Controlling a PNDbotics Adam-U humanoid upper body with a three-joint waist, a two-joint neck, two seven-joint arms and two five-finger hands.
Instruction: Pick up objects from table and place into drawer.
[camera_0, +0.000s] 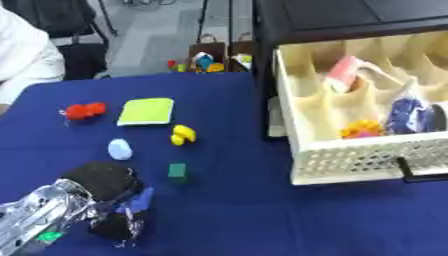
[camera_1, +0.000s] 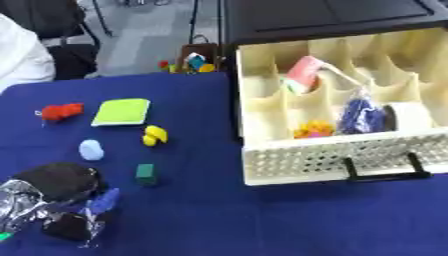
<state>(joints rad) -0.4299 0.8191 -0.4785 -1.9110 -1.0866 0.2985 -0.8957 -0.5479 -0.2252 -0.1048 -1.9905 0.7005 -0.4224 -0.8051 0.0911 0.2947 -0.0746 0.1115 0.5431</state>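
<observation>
My left hand (camera_0: 103, 184) is low at the table's front left, black on a silver arm. Its fingers curl round a blue thing in clear wrapping (camera_0: 136, 198), resting on the cloth. Loose on the blue table (camera_0: 227, 215) lie a green block (camera_0: 178, 171), a pale blue oval piece (camera_0: 120, 149), a yellow piece (camera_0: 182, 135), a yellow-green flat pad (camera_0: 146, 111) and a red thing (camera_0: 85, 110). The cream drawer (camera_0: 367, 157) stands pulled out at the right, well away from the hand. The right hand shows in no view.
The drawer's compartments hold a pink and red cup-like thing (camera_0: 344, 74), a blue bag (camera_0: 405, 116), an orange and yellow thing (camera_0: 361, 129) and a white roll (camera_1: 408, 116). A black handle (camera_1: 381, 170) juts from its front. A black cabinet (camera_0: 350, 17) rises behind it.
</observation>
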